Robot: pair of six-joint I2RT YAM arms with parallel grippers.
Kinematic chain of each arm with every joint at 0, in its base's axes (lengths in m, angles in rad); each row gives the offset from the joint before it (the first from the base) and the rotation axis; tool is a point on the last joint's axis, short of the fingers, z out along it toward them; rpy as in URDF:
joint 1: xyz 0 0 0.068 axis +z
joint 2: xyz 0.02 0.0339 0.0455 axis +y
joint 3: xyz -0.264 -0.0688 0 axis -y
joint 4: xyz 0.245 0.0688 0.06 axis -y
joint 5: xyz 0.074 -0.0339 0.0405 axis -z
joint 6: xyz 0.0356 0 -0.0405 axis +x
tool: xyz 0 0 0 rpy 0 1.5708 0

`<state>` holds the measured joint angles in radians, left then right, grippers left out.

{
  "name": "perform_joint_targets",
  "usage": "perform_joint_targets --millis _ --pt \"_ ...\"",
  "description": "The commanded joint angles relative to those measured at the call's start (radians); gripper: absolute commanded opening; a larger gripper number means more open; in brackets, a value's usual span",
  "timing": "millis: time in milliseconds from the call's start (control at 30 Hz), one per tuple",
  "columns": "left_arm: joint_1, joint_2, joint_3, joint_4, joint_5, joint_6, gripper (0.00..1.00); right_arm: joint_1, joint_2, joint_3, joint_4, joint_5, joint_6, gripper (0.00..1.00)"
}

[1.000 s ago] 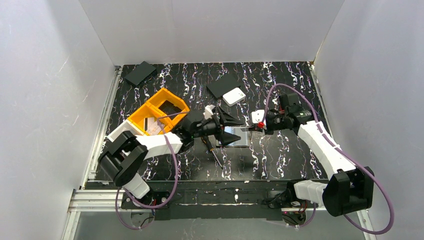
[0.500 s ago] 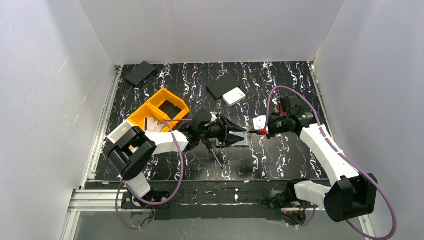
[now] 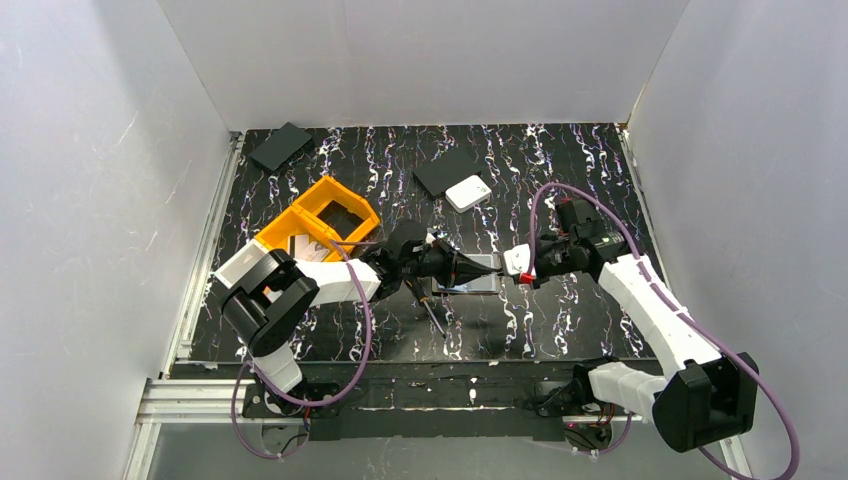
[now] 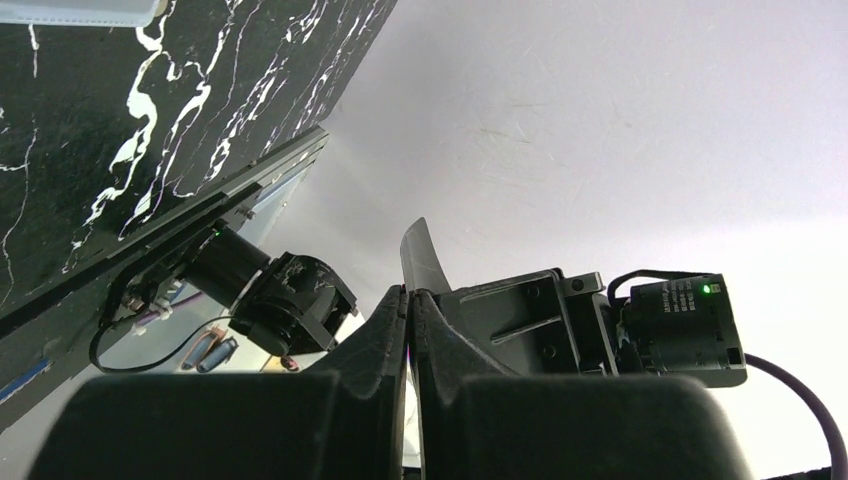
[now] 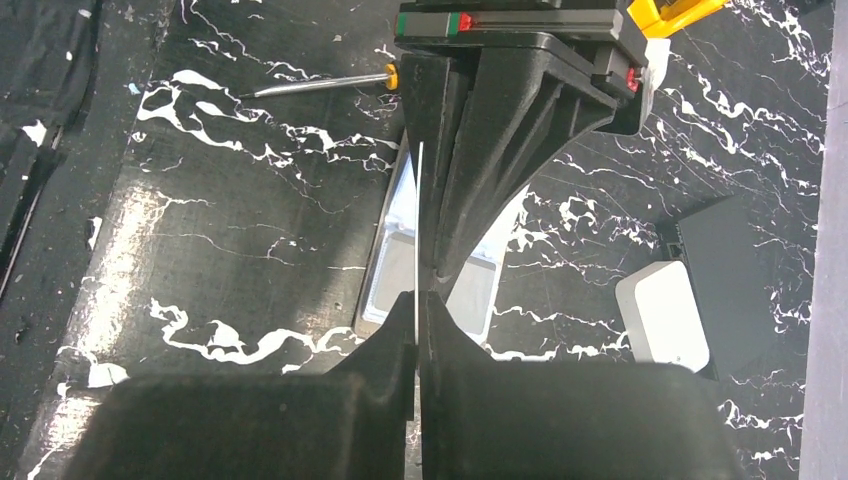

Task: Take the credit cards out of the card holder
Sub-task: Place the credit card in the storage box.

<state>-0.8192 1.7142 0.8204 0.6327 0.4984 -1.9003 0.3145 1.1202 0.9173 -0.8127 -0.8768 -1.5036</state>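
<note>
Bright, even, diffuse light bounces off the white walls (image 3: 420, 60), so shadows under the arms in the top view are soft; that view is sharp throughout. In the right wrist view the glossy black table (image 5: 130, 250) shows a broad pale glare at left, and the card (image 5: 417, 220), edge-on, reads as a thin bright line. The right claw (image 5: 417, 305) and left claw (image 4: 410, 300), close to their lenses, are dark, soft-edged masses, the latter against a nearly washed-out wall.
</note>
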Motion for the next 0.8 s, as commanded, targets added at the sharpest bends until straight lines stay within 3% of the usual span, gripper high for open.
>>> perform_joint_targets --millis 0,67,200,233,367,533,633,767 --pt "-0.008 -0.005 0.020 0.044 0.021 0.015 0.00 0.040 -0.026 -0.032 -0.002 -0.031 0.003 0.05" --pt "-0.006 -0.008 0.005 0.077 0.014 0.017 0.00 0.045 -0.035 -0.044 -0.009 -0.027 0.003 0.19" --pt "0.013 -0.006 -0.041 0.156 0.008 0.039 0.00 0.046 -0.064 -0.031 -0.077 -0.027 -0.006 0.88" --pt "0.030 -0.010 -0.055 0.170 0.008 0.059 0.00 0.046 -0.075 -0.018 -0.109 -0.026 0.001 0.98" --pt "0.111 -0.054 -0.136 0.177 0.028 0.221 0.00 0.045 -0.117 0.043 -0.168 -0.039 0.090 0.98" --pt "0.227 -0.155 -0.185 0.151 0.148 0.582 0.00 -0.062 -0.144 0.055 -0.118 -0.139 0.311 0.98" --pt "0.253 -0.265 -0.126 -0.100 0.201 0.876 0.00 -0.134 -0.152 -0.009 0.086 -0.190 0.570 0.98" --pt "0.254 -0.396 0.071 -0.736 0.032 1.386 0.00 -0.243 -0.138 -0.146 0.417 -0.303 0.909 0.98"
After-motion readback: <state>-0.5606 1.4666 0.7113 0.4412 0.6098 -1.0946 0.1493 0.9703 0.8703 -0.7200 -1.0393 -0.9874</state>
